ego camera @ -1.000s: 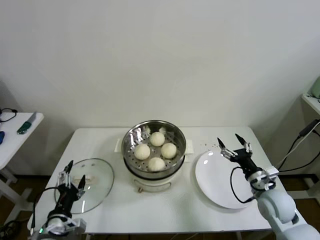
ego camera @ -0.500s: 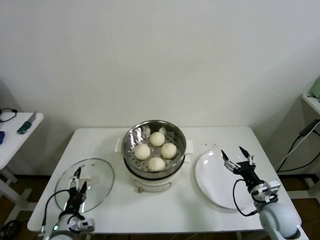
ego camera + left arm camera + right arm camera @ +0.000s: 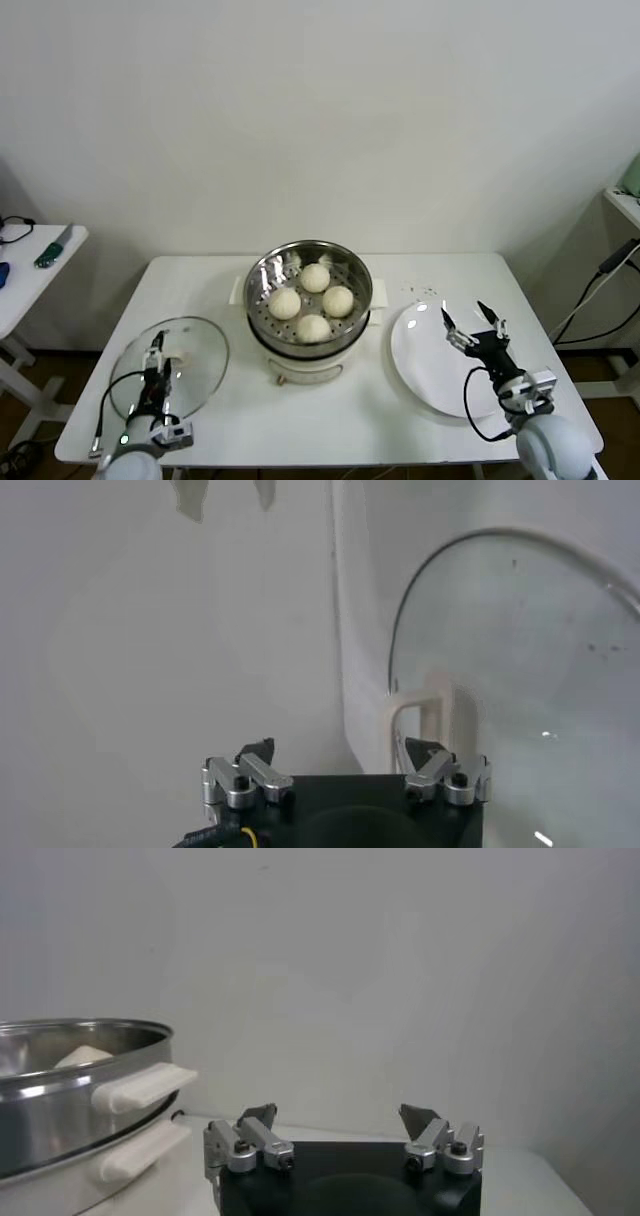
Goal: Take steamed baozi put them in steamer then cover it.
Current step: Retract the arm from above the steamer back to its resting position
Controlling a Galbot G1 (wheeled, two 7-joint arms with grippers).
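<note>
**Buns loaded, lid next**

Head view: all four baozi [image 3: 309, 303] sit in the steamer [image 3: 309, 262] at the middle of the bench [image 3: 330, 410], on its perforated tray. The plate [image 3: 425, 370] to my right is bare. My right gripper [image 3: 473, 325] hangs over the plate's far edge, wide open and holding nothing; over the last second it has slid back toward me and lower. My left gripper [image 3: 157, 352] has done the same and now sits over the glass lid [image 3: 195, 345], which lies flat on the bench to my left. By my reckoning the loading is done and only the covering is left.

Left wrist view: my left gripper [image 3: 346, 760] is spread wide and empty, the lid's white handle [image 3: 420, 715] right in front of one fingertip, the lid [image 3: 520, 650] curving away beyond it.

Right wrist view: my right gripper [image 3: 342, 1120] stands open and empty. The steamer [image 3: 60, 1098] rises off to one side with its white side handle [image 3: 140, 1086], one bun [image 3: 82, 1056] peeking above the rim.
</note>
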